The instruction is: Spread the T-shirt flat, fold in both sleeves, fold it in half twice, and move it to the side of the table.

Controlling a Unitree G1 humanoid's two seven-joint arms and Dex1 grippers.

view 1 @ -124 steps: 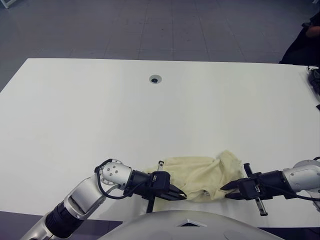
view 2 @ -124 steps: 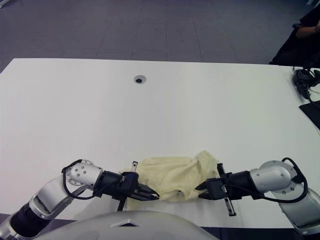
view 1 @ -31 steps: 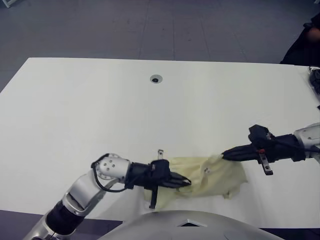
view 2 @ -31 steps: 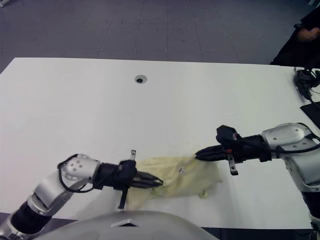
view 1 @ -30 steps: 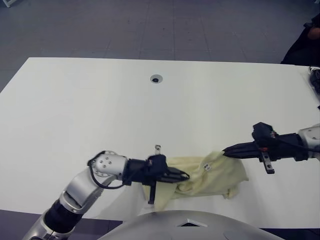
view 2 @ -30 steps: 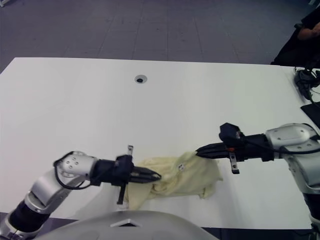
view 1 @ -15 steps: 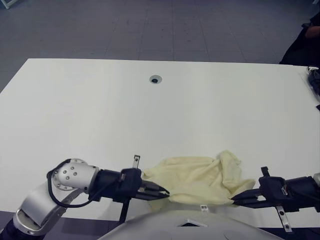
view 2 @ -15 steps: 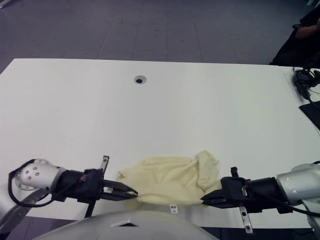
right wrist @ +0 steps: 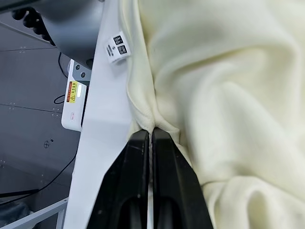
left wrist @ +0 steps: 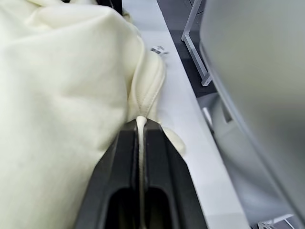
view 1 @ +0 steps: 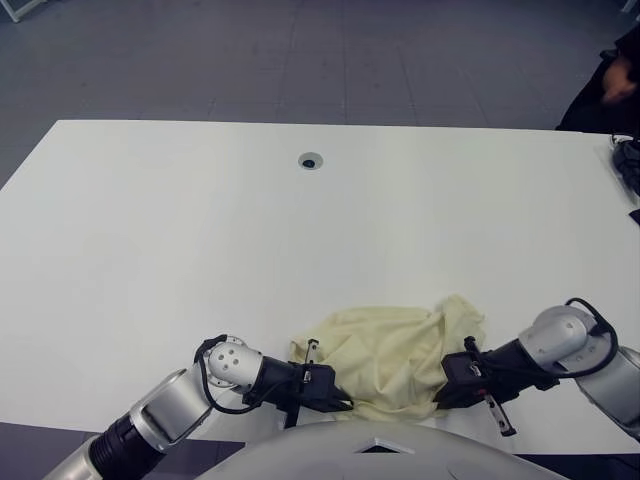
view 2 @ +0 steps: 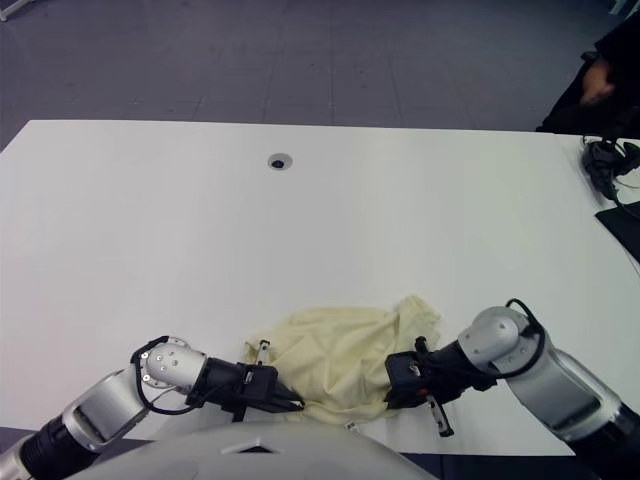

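Arms drew inward since half a second back: left gripper (view 1: 335, 402) clamped on crumpled pale-yellow cotton T-shirt (view 1: 385, 355) hem at 7 o'clock, right gripper (view 1: 442, 388) likewise at 5. Shirt bunched at white table (view 1: 200, 250) 6 o'clock edge; spreading undone.

The T-shirt (view 1: 385, 350) lies on the table (view 1: 150, 250) at its near edge (cable hole (view 1: 311, 160) well behind, slightly left).

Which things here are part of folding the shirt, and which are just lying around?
Part of the job:
- crumpled pale yellow T-shirt
- left gripper, shut on its edge
- right gripper, shut on its edge
- white table

Just lying about:
- black cables at the table's right edge
- round cable hole in the tabletop
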